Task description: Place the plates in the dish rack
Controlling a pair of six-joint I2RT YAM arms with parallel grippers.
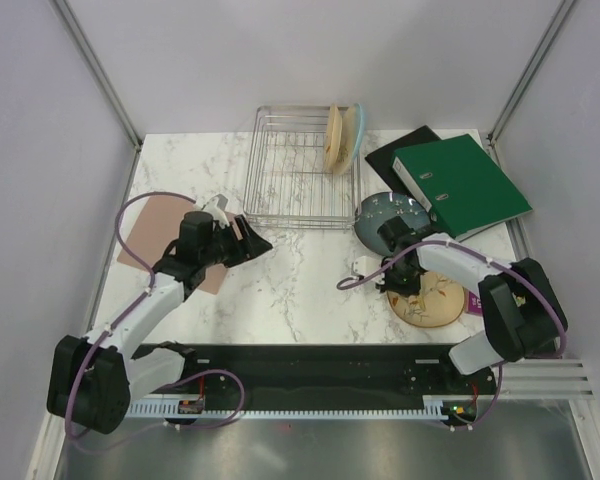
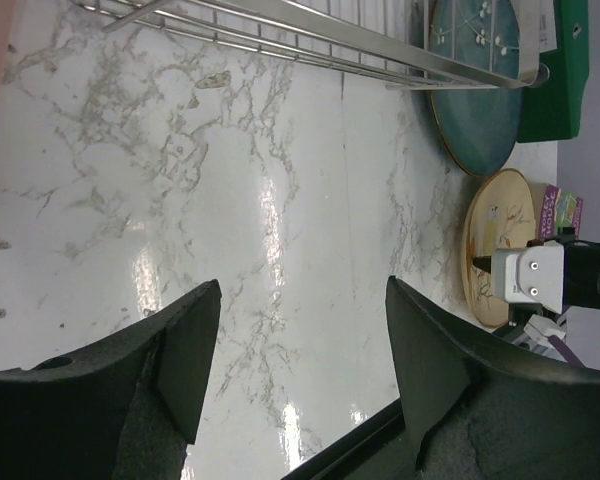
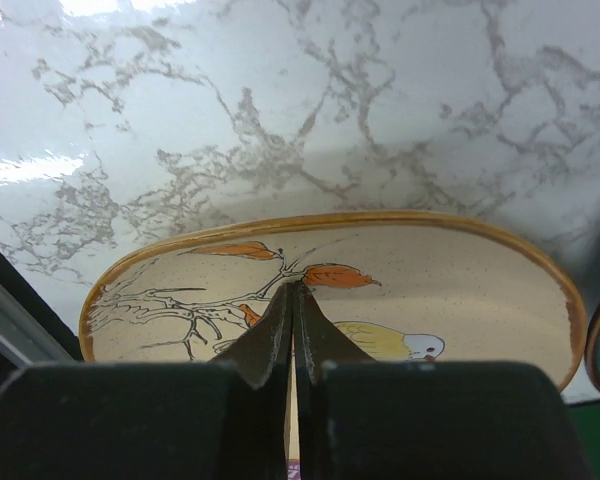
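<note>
The wire dish rack (image 1: 298, 170) stands at the back centre. Two plates stand on edge in its right side: a cream-yellow one (image 1: 334, 138) and a cream one with light blue (image 1: 354, 133). The dark slate-blue plate (image 1: 388, 214) lies right of the rack, against the binder; it also shows in the left wrist view (image 2: 477, 110). A cream-yellow bird plate (image 1: 435, 300) lies flat at the right front. My right gripper (image 1: 404, 281) is shut, its tips (image 3: 293, 290) just over this plate's (image 3: 460, 290) face, holding nothing. My left gripper (image 1: 252, 243) is open and empty (image 2: 300, 295) by the rack's front left corner.
A green ring binder (image 1: 462, 186) lies on a black folder (image 1: 404, 148) at the back right. A brown mat (image 1: 152, 232) lies at the left edge under my left arm. A purple item (image 1: 475, 301) pokes out beside the bird plate.
</note>
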